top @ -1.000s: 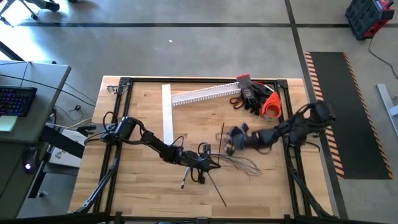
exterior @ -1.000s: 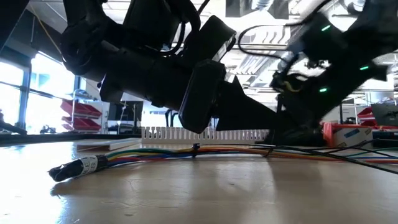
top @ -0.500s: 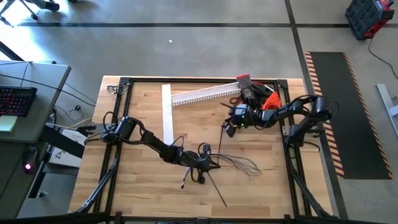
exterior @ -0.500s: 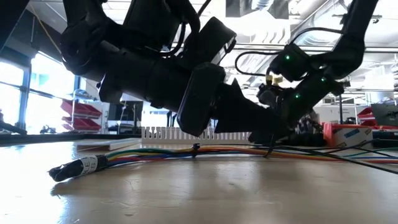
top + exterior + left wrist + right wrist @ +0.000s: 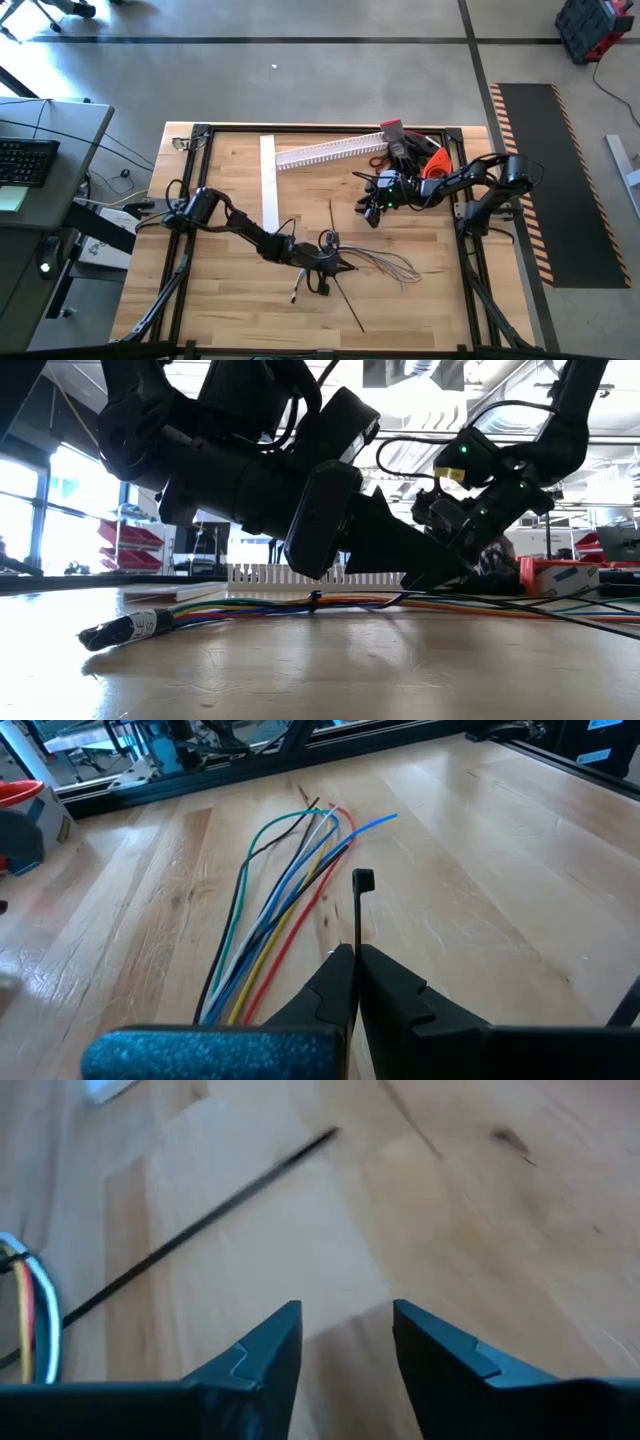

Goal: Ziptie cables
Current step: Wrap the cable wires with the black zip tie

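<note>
The cables lie on the table in front of my left gripper, coloured wire ends fanned out, with the dark connector end toward the near edge. My left gripper is shut on a black ziptie beside the wires. A black strip runs from under that gripper toward the near edge. My right gripper hovers open above bare table just right of the middle. A loose ziptie lies flat to its left and shows as a slanting strip in the right wrist view. My left gripper pinches the thin ziptie between its two fingertips, a short way behind the ziptie's square head. The fingers lie along the strip, low over the table. The head end sticks out past the fingertips, right beside the wires.
A white slotted channel and a flat white strip lie toward the far edge. Dark gloves and an orange tool sit in the far right corner. A black frame borders the table.
My right gripper has moved a little toward the far edge. The loose ziptie now lies farther toward the table's left than before. My left arm has kept still.
</note>
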Robot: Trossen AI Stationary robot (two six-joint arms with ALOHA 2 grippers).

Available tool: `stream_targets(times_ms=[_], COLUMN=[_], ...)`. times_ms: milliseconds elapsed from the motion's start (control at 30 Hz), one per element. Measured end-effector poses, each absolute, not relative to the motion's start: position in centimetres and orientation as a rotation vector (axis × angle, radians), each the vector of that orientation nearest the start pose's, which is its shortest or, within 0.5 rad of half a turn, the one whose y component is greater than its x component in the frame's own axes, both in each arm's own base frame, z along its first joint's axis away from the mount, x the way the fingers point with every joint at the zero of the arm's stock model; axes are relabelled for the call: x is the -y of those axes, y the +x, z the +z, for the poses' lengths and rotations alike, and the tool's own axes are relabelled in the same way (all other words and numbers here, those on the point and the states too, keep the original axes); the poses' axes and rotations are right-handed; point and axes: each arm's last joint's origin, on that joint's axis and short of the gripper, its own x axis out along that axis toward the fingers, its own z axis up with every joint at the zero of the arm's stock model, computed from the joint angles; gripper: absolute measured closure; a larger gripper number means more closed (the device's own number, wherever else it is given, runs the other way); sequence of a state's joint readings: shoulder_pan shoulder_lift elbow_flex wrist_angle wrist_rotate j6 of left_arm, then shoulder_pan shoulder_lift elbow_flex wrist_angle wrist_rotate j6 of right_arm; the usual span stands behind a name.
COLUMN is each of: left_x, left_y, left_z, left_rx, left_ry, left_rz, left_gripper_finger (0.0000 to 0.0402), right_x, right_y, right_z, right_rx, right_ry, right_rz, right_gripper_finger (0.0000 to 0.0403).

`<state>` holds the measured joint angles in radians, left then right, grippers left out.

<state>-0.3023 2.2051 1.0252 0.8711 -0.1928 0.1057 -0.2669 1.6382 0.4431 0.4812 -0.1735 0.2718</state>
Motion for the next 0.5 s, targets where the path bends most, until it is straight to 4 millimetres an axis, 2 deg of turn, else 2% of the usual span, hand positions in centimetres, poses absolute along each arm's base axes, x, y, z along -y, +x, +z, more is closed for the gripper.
stream_targets(times_ms=[167, 300, 400, 500], left_x=[11.9, 12.3, 12.3, 11.6], left_y=[40.0, 39.2, 37.6, 35.5], left_z=[8.3, 8.4, 8.5, 8.6], left_rx=[-0.292, -0.216, -0.095, 0.037], left_ry=[0.196, 0.219, 0.201, 0.154], left_rz=[-0.131, -0.195, -0.211, -0.236], left_gripper_finger=[0.0401, 0.0401, 0.0401, 0.0401], right_x=[6.3, 5.5, 3.9, 1.0], right_y=[24.8, 24.7, 24.7, 24.7], right_z=[10.3, 12.0, 14.0, 15.8], right_rx=[-0.666, -0.625, -0.546, -0.468], right_ry=[0.41, 0.377, 0.295, 0.204], right_rz=[-0.185, -0.168, -0.199, -0.208], right_gripper_finger=[0.0297, 0.0321, 0.0329, 0.0332])
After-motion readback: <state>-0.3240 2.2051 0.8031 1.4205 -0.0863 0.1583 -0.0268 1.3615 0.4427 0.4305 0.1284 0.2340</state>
